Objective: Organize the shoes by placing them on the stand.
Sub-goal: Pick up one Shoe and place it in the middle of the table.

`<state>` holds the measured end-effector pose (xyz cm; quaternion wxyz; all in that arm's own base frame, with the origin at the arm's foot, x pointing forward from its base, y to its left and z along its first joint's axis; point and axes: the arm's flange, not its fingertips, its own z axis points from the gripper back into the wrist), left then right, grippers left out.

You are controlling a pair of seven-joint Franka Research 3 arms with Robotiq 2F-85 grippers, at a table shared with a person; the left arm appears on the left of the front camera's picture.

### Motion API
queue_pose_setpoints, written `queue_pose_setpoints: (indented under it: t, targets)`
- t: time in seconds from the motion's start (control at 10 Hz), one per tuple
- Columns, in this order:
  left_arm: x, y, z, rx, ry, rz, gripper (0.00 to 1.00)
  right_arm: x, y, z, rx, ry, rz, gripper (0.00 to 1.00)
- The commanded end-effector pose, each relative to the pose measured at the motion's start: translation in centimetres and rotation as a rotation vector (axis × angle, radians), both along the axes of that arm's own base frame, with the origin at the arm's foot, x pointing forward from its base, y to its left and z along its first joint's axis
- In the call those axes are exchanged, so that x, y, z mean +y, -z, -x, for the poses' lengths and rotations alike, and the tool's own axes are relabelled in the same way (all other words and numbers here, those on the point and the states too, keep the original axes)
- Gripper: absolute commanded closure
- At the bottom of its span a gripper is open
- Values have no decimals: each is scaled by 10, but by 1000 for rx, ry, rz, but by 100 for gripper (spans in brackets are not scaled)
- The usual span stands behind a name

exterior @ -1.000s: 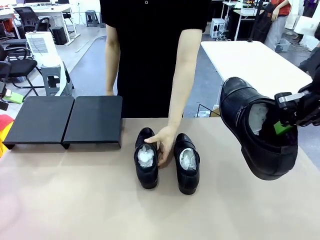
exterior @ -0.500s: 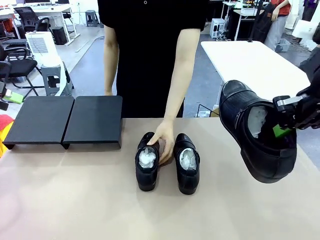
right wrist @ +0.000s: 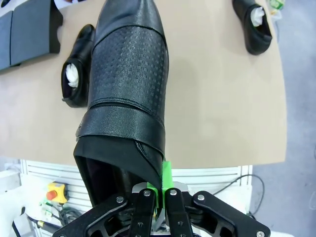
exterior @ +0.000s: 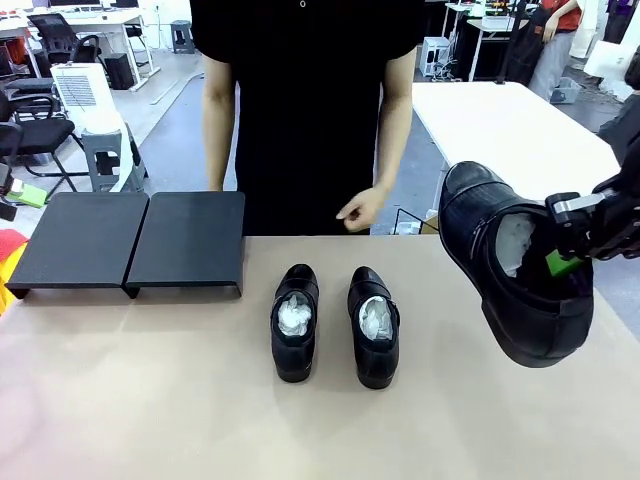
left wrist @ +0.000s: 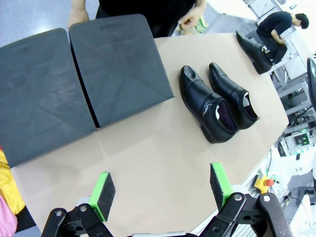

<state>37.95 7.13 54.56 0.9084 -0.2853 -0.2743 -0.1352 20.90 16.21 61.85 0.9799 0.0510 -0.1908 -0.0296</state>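
**Right gripper** [exterior: 563, 260]: the fingers are clamped together on the heel collar of the held shoe [exterior: 510, 270]. One finger is inside the opening and one outside; the right wrist view shows the green pad [right wrist: 167, 173] pressed on the leather. The held shoe hangs in the air above the right end of the table [exterior: 150, 400], apart from its surface.

**Long axis of the held shoe:** heel at the gripper, toe raised and pointing away from the robot toward the far side.

**Governing relation:** the stand [exterior: 130, 240] lies well apart from the held shoe, toward the robot's left, at the far left of the table. No shoe rests on either panel. Between gripper and stand lie the centre-right shoe [exterior: 374, 350] and the centre-left shoe [exterior: 294, 355], parallel and just beside each other, toes toward the person. A transfer by the right arm would probably have to cross the middle above this pair.

**Left gripper** [left wrist: 162, 185]: the fingers are spread apart and hold nothing. It hovers above the table with the stand in the upper left of its view, so the left arm is the nearer to the stand.

**Other items:** a fourth shoe [right wrist: 253, 27] rests near the table's right edge. The person's hand [exterior: 360, 212] hangs at the far edge, apart from all shoes.
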Motion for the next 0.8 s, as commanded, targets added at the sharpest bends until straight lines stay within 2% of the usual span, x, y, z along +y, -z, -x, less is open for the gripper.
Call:
queue_pose_setpoints:
  t: [0.0, 0.2, 0.5, 0.7]
  targets:
    - [1, 0, -1, -14, 14, 6, 0, 2, -1, 1, -3, -7, 5, 100]
    - [1, 0, -1, -14, 14, 6, 0, 22, -6, 3, -1, -6, -29, 100]
    - [1, 0, -1, -14, 14, 6, 0, 85, -20, 21, -35, -28, -19, 100]
    - [1, 0, -1, -14, 14, 6, 0, 107, -29, 26, -36, -42, -40, 100]
